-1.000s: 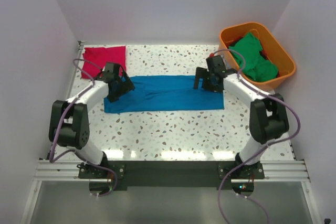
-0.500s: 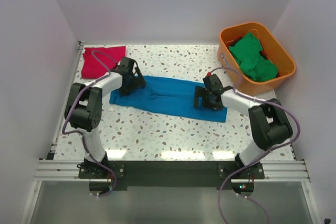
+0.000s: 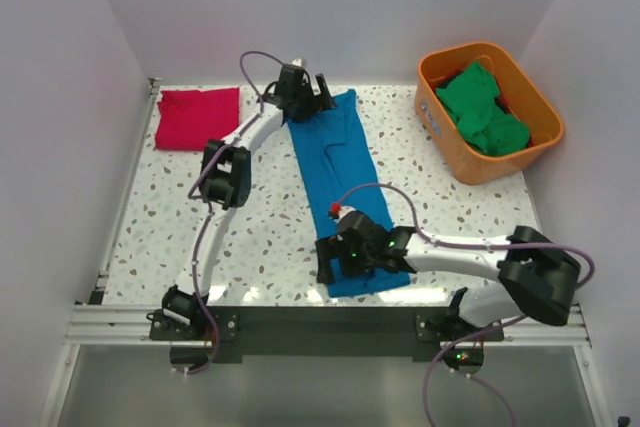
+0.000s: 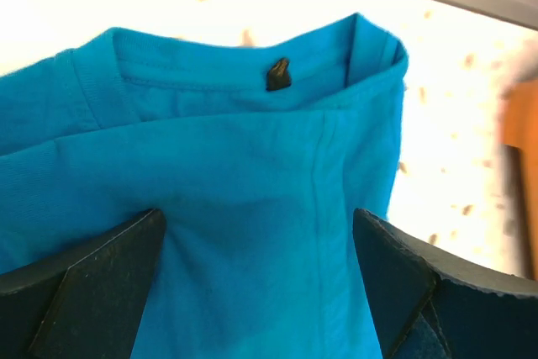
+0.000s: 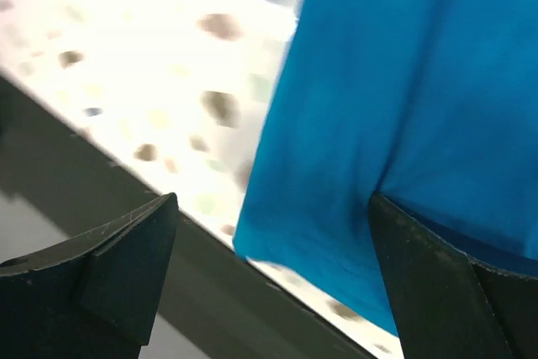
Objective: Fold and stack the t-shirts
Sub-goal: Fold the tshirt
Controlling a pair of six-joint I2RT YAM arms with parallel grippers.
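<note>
Swung lengthwise, the blue t-shirt [image 3: 340, 162] lies collar beneath the left gripper [image 3: 318, 87], hem beneath the right gripper [image 3: 325, 262] — both spread wide — seemingly ready to fold.

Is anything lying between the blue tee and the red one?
Nothing visible lies on the table between the blue tee and the red tee; only the left arm reaches over that gap.

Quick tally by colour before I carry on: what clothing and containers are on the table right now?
Blue t-shirt: 1
Red t-shirt: 1, folded
Green clothes heap: 1, in the bin; the pieces in it cannot be counted apart
Orange bin: 1
Total: 4
</note>
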